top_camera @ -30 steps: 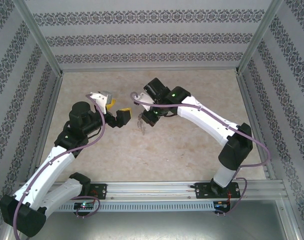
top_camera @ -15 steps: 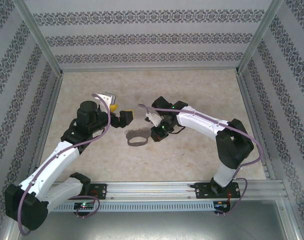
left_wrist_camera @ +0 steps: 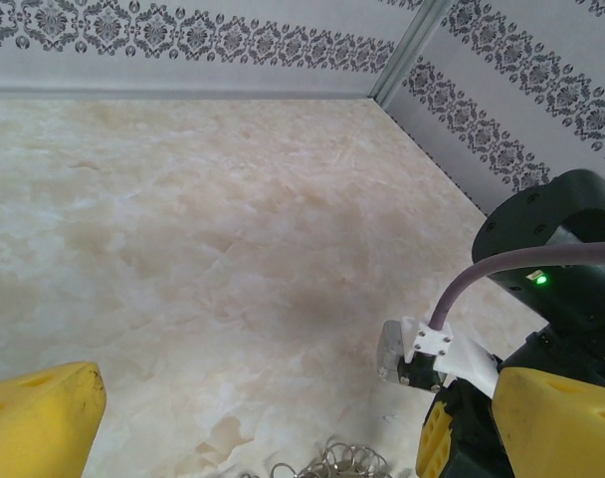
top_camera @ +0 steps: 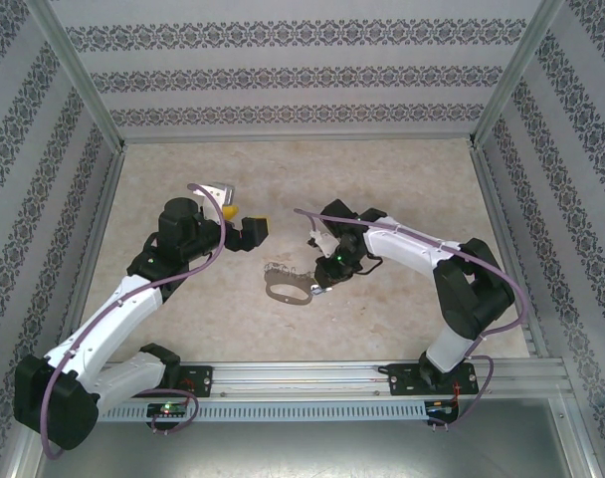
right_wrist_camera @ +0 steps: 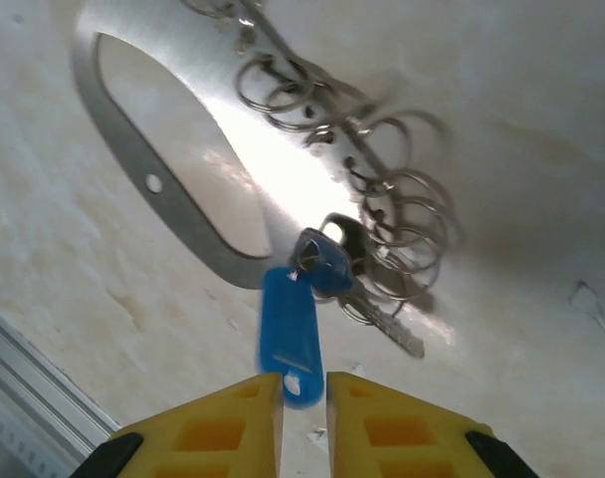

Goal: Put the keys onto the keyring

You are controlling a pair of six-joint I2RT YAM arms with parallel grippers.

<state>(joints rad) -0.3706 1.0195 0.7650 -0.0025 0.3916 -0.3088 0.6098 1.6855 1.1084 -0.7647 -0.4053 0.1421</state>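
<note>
The keyring (top_camera: 288,290), a flat grey oval loop (right_wrist_camera: 123,149) with a row of thin wire rings (right_wrist_camera: 382,189), lies on the table in front of my right gripper (top_camera: 320,284). A small blue-headed key (right_wrist_camera: 332,264) with a short silver blade hangs on one ring, beside a blue plastic tag (right_wrist_camera: 291,334). My right gripper (right_wrist_camera: 304,398) hovers low over the tag's end, jaws a narrow slit apart and not pinching it. My left gripper (top_camera: 241,221) stands wide open and empty to the left; its view catches the wire rings (left_wrist_camera: 347,461) at the bottom edge.
The marbled tabletop (top_camera: 382,179) is walled on three sides by patterned panels (top_camera: 302,70). A metal rail (top_camera: 382,373) runs along the near edge. The right arm's wrist (left_wrist_camera: 571,249) sits close to the left gripper's right finger.
My right gripper has come down and toward the near side with the keyring, which now lies on the table, and its jaws have parted slightly. The left arm shifted a little right.
</note>
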